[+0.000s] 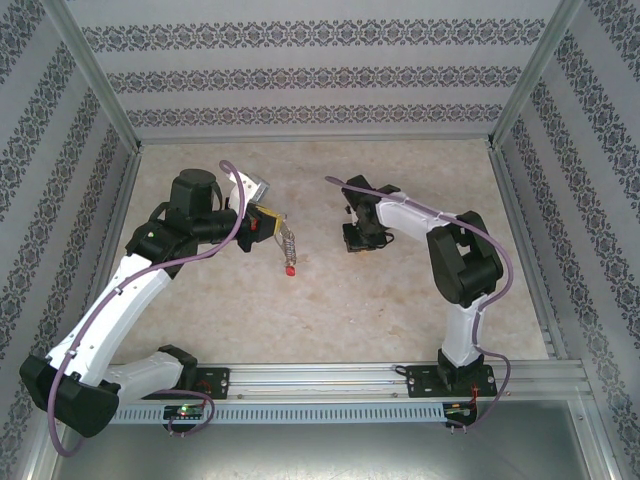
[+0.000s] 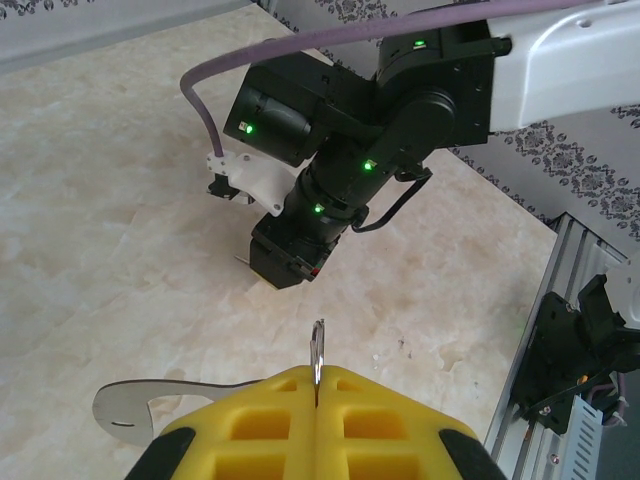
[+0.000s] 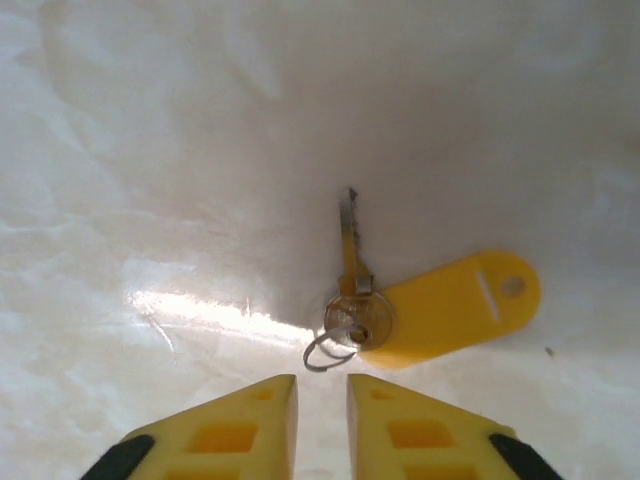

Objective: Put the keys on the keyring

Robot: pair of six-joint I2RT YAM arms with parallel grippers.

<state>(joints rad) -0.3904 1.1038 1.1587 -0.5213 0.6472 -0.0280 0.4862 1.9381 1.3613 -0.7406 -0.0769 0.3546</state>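
The left gripper (image 2: 316, 385) is clamped shut on the keyring (image 2: 120, 405), its red tag (image 1: 289, 270) dangling. The key (image 3: 350, 250) lies flat on the table (image 1: 400, 310), just ahead of the right gripper (image 3: 320, 400), whose fingers stand barely apart and empty. A key this flat could skid away from the pinch. Nothing stands in the way.

Left arm (image 1: 110, 300) and right arm (image 1: 462, 335): white links, black joints, purple cables (image 2: 300, 45), yellow gridded fingers (image 3: 230, 435); 4 green LEDs (image 2: 368, 165) behind the right fingers.

The bench (image 1: 380, 310) has a pale, marble-like top. One small key (image 3: 349, 250) with a yellow tag (image 3: 450, 310) lies flat on it.
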